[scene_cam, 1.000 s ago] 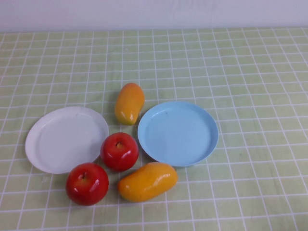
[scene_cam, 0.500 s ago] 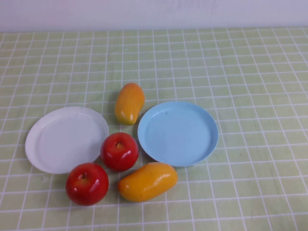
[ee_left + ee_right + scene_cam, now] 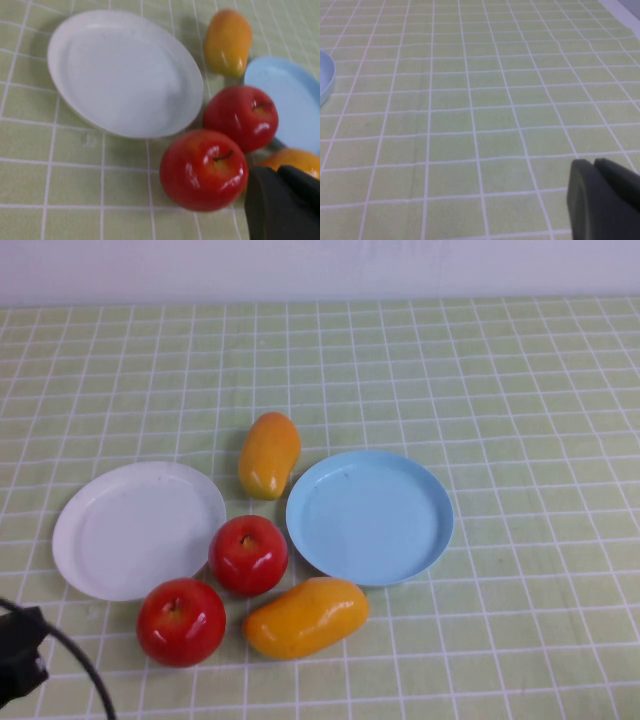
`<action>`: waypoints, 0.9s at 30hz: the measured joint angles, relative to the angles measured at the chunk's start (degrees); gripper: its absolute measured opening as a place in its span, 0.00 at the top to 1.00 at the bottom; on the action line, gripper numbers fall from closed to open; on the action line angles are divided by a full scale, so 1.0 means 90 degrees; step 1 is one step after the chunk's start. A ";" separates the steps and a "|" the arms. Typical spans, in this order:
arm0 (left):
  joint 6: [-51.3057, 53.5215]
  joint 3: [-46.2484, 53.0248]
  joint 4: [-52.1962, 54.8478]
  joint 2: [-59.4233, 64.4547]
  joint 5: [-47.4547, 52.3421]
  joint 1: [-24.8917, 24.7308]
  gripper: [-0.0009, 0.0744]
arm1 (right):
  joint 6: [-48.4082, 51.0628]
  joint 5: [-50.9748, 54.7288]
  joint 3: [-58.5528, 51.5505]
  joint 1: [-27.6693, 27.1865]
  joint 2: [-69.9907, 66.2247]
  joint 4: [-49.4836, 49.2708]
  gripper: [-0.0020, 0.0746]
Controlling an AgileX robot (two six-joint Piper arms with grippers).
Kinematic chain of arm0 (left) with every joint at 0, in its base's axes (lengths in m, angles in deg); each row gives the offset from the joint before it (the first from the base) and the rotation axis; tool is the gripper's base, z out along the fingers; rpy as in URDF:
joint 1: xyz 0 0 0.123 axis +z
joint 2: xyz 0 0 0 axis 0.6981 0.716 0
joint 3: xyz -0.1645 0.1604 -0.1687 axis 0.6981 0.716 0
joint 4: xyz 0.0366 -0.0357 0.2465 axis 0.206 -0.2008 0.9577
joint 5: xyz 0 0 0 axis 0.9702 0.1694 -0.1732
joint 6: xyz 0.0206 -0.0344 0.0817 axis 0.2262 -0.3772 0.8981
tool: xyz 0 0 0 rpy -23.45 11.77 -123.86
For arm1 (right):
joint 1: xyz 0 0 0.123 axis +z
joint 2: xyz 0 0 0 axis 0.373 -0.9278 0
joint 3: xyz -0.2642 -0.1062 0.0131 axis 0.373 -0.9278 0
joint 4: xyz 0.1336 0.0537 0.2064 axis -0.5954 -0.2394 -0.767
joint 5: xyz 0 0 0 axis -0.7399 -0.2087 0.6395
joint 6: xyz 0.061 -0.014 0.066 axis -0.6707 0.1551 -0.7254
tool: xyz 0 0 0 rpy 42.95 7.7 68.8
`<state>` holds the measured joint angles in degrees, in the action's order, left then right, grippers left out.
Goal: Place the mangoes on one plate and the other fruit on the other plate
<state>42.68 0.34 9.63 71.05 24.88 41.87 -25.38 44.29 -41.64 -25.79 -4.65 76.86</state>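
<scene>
Two mangoes lie on the cloth: one (image 3: 269, 454) behind the gap between the plates, the other (image 3: 306, 617) in front of the light blue plate (image 3: 370, 517). Two red apples (image 3: 248, 555) (image 3: 181, 621) sit beside the white plate (image 3: 100, 530). Both plates hold nothing. My left gripper (image 3: 20, 655) enters at the near left corner; in the left wrist view it (image 3: 277, 172) is shut and empty, still well above and to the left of the nearer apple (image 3: 202, 170). My right gripper (image 3: 592, 167) is shut over bare cloth and is out of the high view.
A green checked cloth (image 3: 500, 380) covers the table up to a pale back wall (image 3: 320, 265). The right wrist view catches only the blue plate's rim (image 3: 325, 77) at its edge.
My left arm has come into the high view at the near left corner. The fruit and the plates have not moved.
</scene>
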 joint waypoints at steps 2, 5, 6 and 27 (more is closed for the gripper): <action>0.0511 -0.0539 0.0013 0.0607 0.0701 0.0000 0.99 | 0.0000 0.0000 0.0000 0.0000 0.0000 0.0000 0.99; 0.1080 -0.1246 0.0062 0.1447 0.1564 0.0000 0.99 | 0.0000 0.0000 0.0000 0.0000 0.0000 0.0000 0.99; 0.1197 -0.1432 0.0074 0.1653 0.1737 0.0000 0.99 | 0.0000 0.0000 0.0000 0.0000 0.0000 0.0000 0.99; 0.0314 -0.3675 0.2610 0.5063 0.2341 -0.3197 0.99 | 0.0000 0.0000 0.0000 0.0000 0.0000 0.0000 0.99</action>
<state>45.50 -32.74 33.12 116.62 45.95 13.10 -25.38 44.29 -41.64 -25.79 -4.65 76.86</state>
